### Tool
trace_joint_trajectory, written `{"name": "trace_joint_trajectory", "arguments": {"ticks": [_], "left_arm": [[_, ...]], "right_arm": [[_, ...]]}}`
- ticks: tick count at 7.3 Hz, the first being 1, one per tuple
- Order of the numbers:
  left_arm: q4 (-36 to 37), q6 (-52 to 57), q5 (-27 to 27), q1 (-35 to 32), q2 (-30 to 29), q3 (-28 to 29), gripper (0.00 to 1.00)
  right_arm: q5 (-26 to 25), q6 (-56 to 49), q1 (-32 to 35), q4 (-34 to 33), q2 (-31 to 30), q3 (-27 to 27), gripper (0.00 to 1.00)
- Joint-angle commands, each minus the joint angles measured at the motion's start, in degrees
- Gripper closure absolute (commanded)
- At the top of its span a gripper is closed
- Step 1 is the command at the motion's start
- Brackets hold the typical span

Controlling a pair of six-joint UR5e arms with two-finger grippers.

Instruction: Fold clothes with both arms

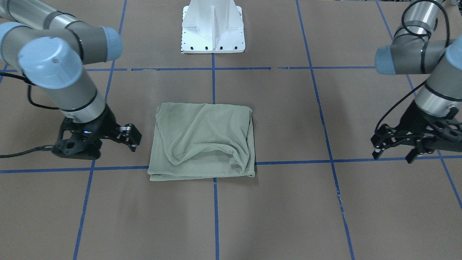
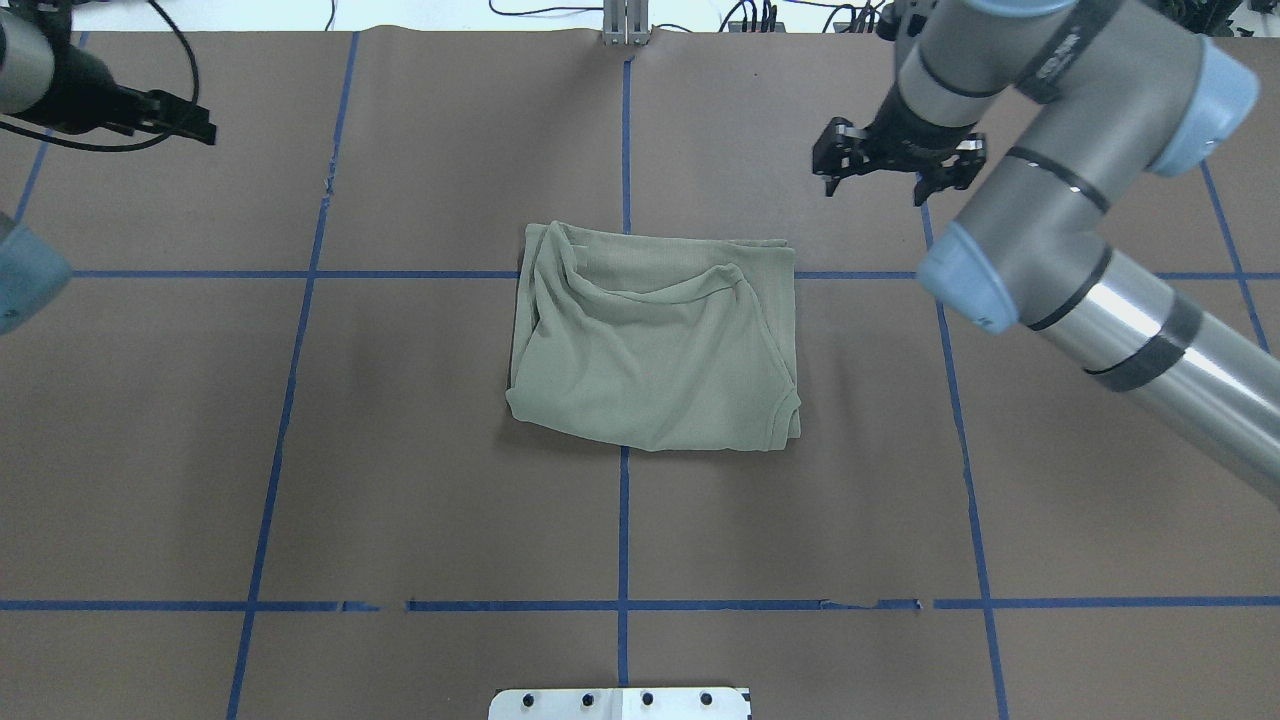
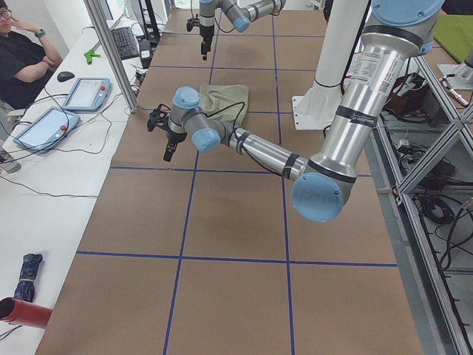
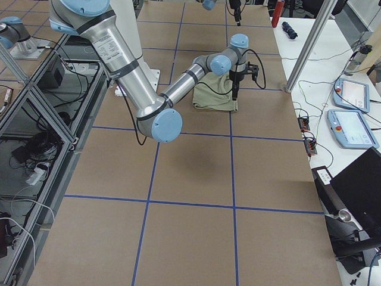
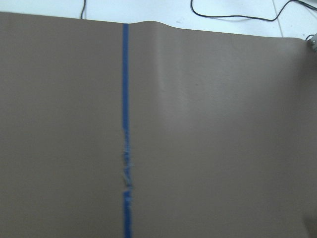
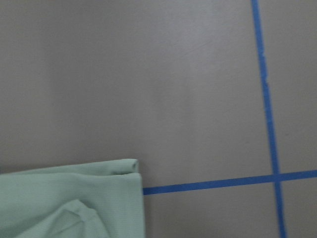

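Shirt [image 2: 650,345] lies folded in rough rectangle mid-table [image 2: 400,450], over crossing of blue tape [image 2: 300,274]; top layer wrinkled. Right gripper [image 2: 878,185] hovers near shirt's far corner on robot's right, fingers spread, holding nothing, as you can see overhead. Left gripper [image 1: 392,156] is well off shirt's other side, fingers likewise apart, empty. Neither touches shirt. Pedestal [image 1: 213,32] stands behind shirt, robot side.
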Motion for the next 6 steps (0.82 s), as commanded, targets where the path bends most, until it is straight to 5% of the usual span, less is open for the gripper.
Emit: {"name": "trace_joint_trajectory", "arguments": {"ticks": [1, 3, 6], "left_arm": [[2.1, 22.9, -2.4, -9.2, 5.3, 1.4, 0.0], [5.5, 35.6, -4.7, -15.5, 8.8, 3.4, 0.0], [6.1, 42.6, -10.3, -18.5, 13.8, 4.2, 0.0]], "right_arm": [[6.7, -25.7, 13.5, -1.8, -13.1, 3.7, 0.0], [9.3, -44.0, 22.8, -2.0, -21.2, 3.4, 0.0], [12.5, -48.5, 26.8, -1.3, -27.4, 3.0, 0.0]]}}
